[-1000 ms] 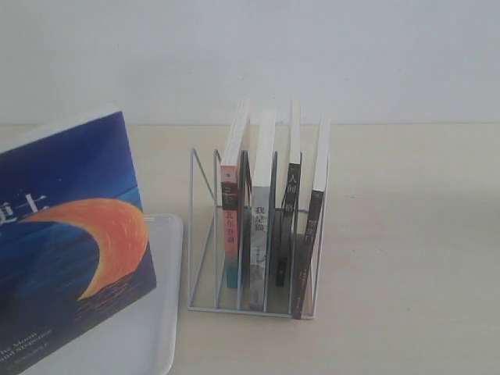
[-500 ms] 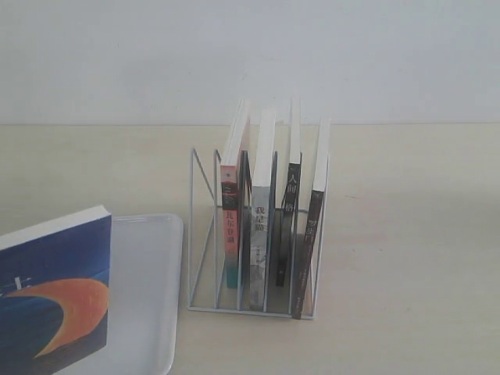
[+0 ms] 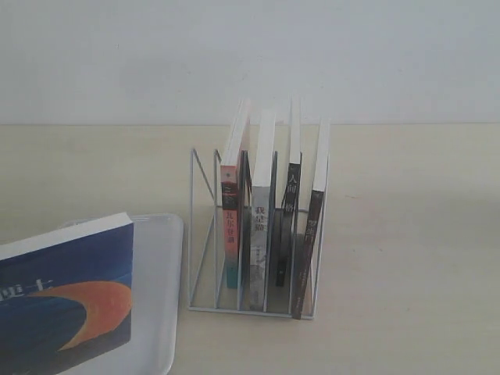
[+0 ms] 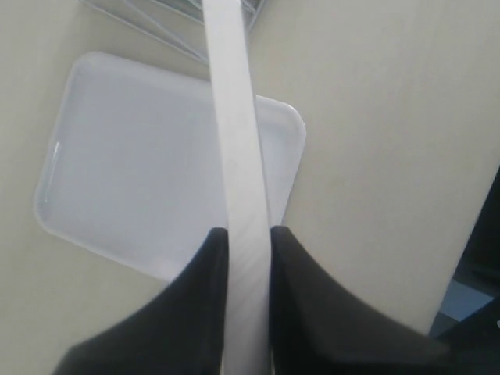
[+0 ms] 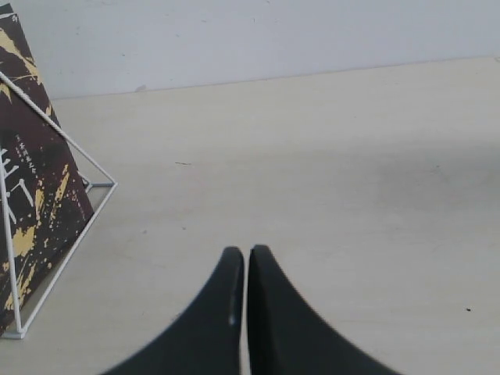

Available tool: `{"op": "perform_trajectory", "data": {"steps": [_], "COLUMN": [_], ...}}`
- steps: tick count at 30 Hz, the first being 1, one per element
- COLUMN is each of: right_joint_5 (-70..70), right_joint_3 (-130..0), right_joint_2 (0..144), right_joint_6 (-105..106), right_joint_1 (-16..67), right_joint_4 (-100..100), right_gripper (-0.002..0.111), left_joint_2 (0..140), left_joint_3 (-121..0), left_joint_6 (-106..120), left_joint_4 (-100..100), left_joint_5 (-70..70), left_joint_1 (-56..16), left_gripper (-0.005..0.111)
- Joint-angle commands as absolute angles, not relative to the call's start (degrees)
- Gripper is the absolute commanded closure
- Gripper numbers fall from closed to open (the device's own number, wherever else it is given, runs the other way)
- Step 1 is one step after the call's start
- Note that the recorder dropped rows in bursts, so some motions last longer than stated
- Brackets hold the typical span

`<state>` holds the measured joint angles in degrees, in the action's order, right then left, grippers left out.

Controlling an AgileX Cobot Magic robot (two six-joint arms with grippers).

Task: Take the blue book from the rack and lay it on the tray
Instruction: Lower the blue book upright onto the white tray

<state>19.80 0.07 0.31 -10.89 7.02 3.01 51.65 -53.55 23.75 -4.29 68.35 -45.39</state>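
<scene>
The blue book (image 3: 66,301), dark blue with an orange crescent, hangs tilted over the white tray (image 3: 160,281) at the lower left of the exterior view. My left gripper (image 4: 248,234) is shut on the book's white page edge (image 4: 238,141), with the tray (image 4: 141,180) below it. The white wire rack (image 3: 254,234) stands in the middle of the table with several upright books in it. My right gripper (image 5: 246,254) is shut and holds nothing, low over the bare table beside the rack (image 5: 55,195). Neither gripper shows in the exterior view.
In the rack stand a red-and-teal-spined book (image 3: 230,226), a white-spined one (image 3: 260,226) and two black-spined ones (image 3: 291,211). The rack's leftmost slots (image 3: 205,234) hold nothing. A dark, gold-flecked book cover (image 5: 31,187) shows behind the rack's wires.
The blue book has come down and leaned flatter over the tray, from standing high at the left a second ago. The rack and its books have not moved.
</scene>
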Motion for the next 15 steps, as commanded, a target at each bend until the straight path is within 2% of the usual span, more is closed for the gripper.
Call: {"op": "perform_trajectory", "data": {"steps": [1,15], "right_joint_5": [19.1,19.1], "right_joint_3": [0.0,0.0], "right_joint_2": [0.0,0.0], "right_joint_6": [-10.5,-10.5], "right_joint_1": [7.0,7.0], "right_joint_4": [3.3,3.3], "right_gripper": [0.107,0.107], "left_joint_2": [51.3,51.3], "left_joint_3": [-52.6,-48.7], "left_joint_6": [24.3,11.9], "left_joint_4": [-3.8,-4.5], "left_joint_5": [62.8,51.8], "left_joint_1": [-45.2,-45.2], "left_gripper": [0.103,0.103]}}
